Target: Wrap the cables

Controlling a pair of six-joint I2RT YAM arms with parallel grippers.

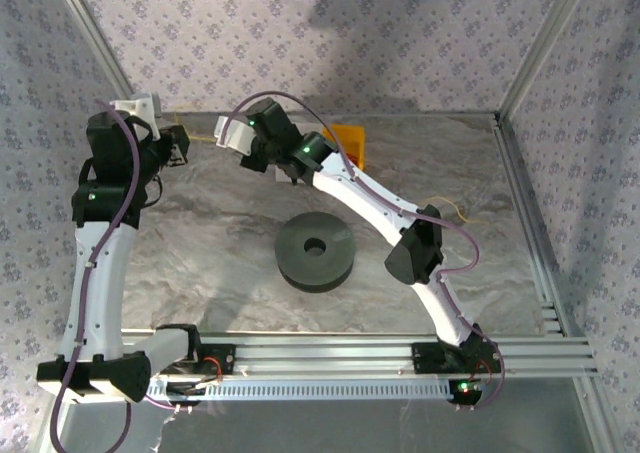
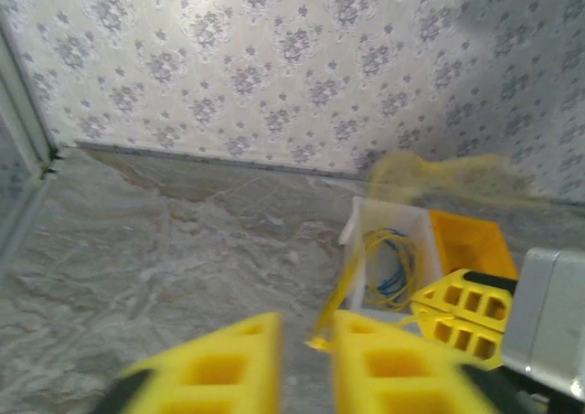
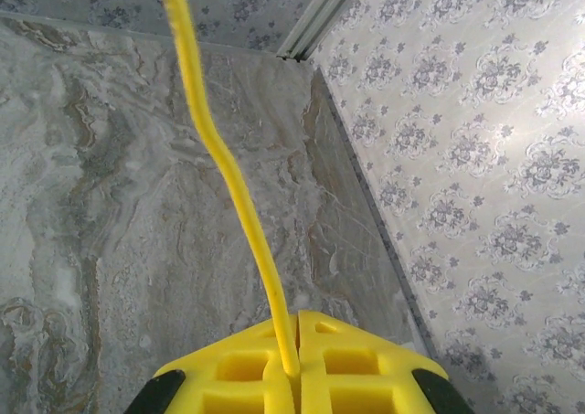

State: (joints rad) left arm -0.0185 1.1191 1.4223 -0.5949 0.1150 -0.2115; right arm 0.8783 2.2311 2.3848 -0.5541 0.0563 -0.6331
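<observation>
Right gripper pinched tight on yellow cord; left gripper jaws apart.
Both grippers sit near back-left of table, just beside each other, with the cord strung between them. Cord runs up out of the right fingertips. At the left gripper it passes by the finger gap; contact unclear. Dark grey spool lies flat mid-table, well apart from both.

walls: floral wallpaper, grey-lilac | tabletop: grey marble-look | alu frame posts at corners
</observation>
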